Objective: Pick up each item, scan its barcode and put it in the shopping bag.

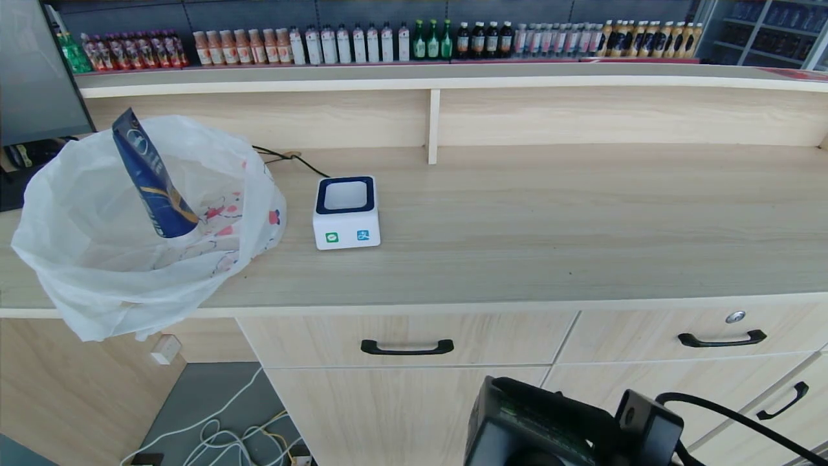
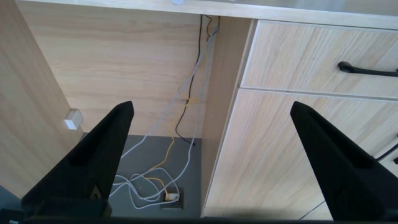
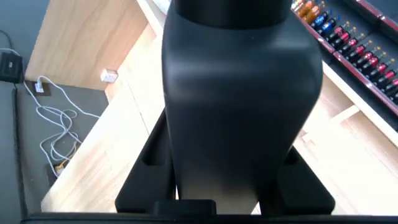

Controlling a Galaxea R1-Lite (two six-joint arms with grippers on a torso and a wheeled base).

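A white plastic shopping bag (image 1: 97, 259) sits open at the left end of the wooden counter (image 1: 550, 226). A blue snack packet (image 1: 152, 181) stands tilted inside it. Right of the bag is the white barcode scanner (image 1: 347, 212) with a dark blue rim. My left gripper (image 2: 211, 106) hangs open and empty below counter height, in front of the cabinet side and a drawer. Part of my right arm (image 1: 550, 424) is low in front of the drawers, and a black mass (image 3: 242, 118) blocks the right wrist view.
Drawers with black handles (image 1: 406, 348) run under the counter. Cables (image 2: 155, 180) lie on the floor in the gap at the left. A raised shelf (image 1: 427, 84) with rows of bottles (image 1: 388, 42) stands behind the counter. A cable runs from the scanner toward the back.
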